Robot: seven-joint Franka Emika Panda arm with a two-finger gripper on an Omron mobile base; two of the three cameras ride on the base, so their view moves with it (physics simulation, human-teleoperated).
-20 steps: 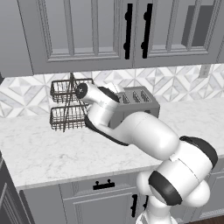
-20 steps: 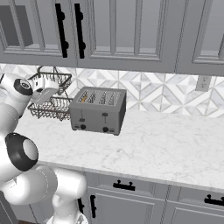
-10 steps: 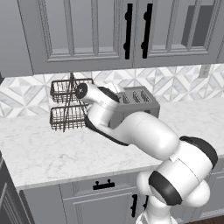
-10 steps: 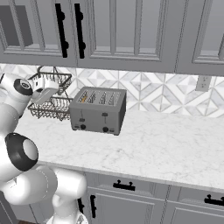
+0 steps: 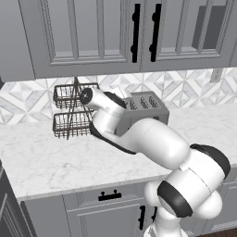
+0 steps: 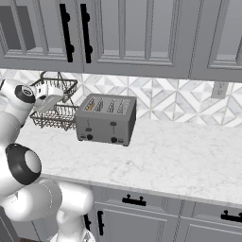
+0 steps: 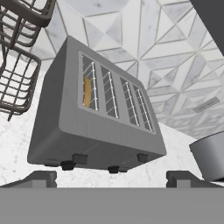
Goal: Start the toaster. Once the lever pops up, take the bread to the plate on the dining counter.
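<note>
Silver-grey and boxy, the toaster [image 6: 107, 120] stands on the marble worktop [image 6: 179, 160] against the patterned tile wall [image 6: 170, 101], just beside a black two-tier wire rack [image 6: 56, 108]. One tan slice of bread [image 7: 87, 92] sits down in the slot at the end nearest that rack, its top edge showing between the slot wires. The toaster's dark levers and knobs line the front face, low along its edge in the hand view. The white arm reaches across from the base, its gripper [image 7: 111, 178] hanging above and in front of the toaster with fingers [image 7: 40, 178] spread wide apart and nothing between them. Grey cabinets [image 5: 92, 34] with black handles hang overhead.
</note>
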